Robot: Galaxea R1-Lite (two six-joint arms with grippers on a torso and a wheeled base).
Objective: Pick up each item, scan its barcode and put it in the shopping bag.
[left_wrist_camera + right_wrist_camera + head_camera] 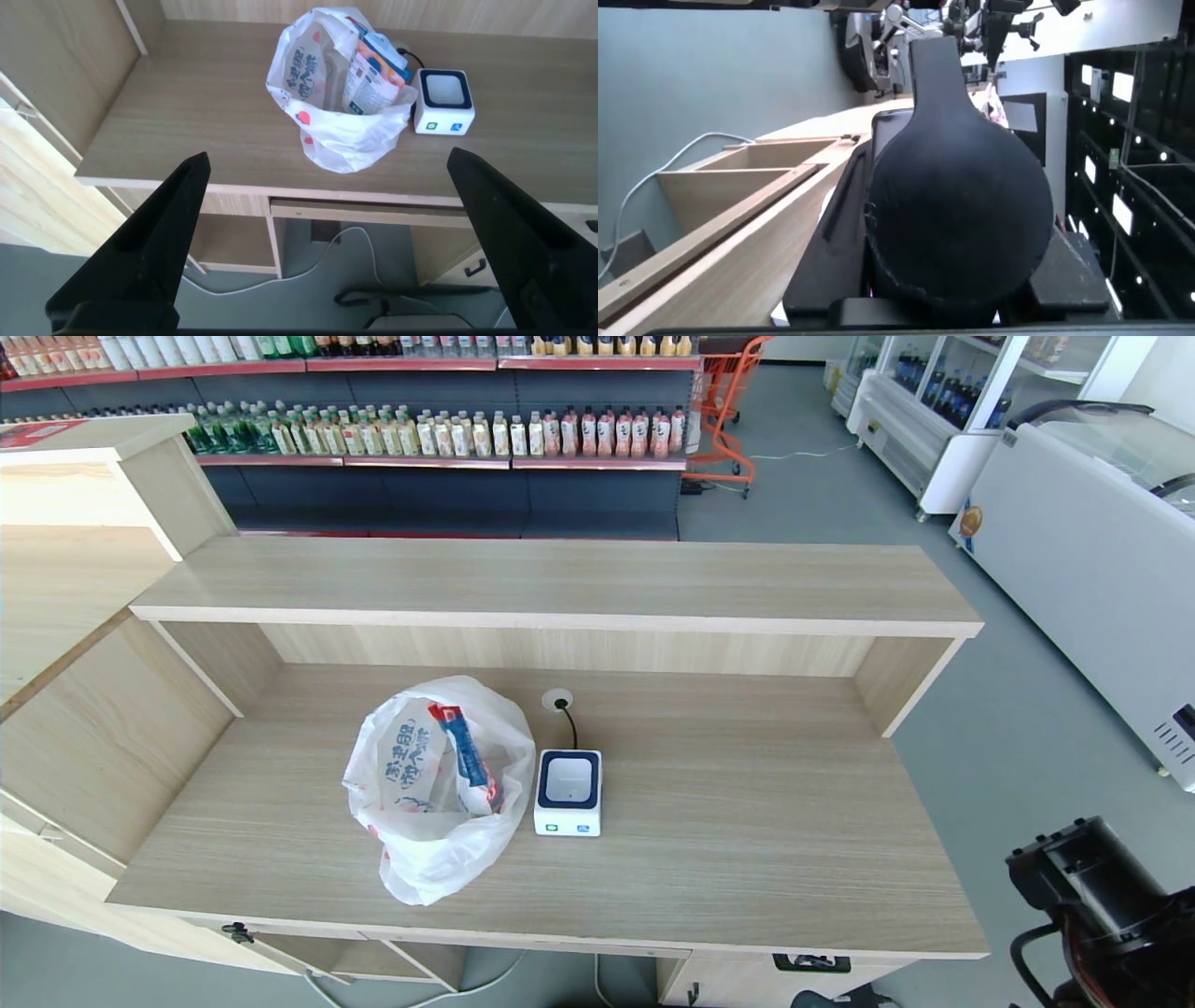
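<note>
shopping bag [439, 784]: on the table [747, 821], left of centre, mouth open upward; thin, crinkly, see-through white plastic, slumped and shapeless.
packet [467, 761]: one soft flat pouch standing inside the bag, with red and blue bands; glossy film.
scanner [568, 791]: just beside the bag on its right; small white rounded box with a dark-framed glass top, black cable [566, 719] running to a hole in the table.
progress: the packet seen is bagged; whether the task is done cannot be told.
table: pale wood-grain laminate, matte.
left gripper [327, 157]: off the table's near edge, black fingers [159, 243] wide apart, holding nothing.
right arm [1111, 915]: low, off the near right corner; grip state cannot be told.
</note>
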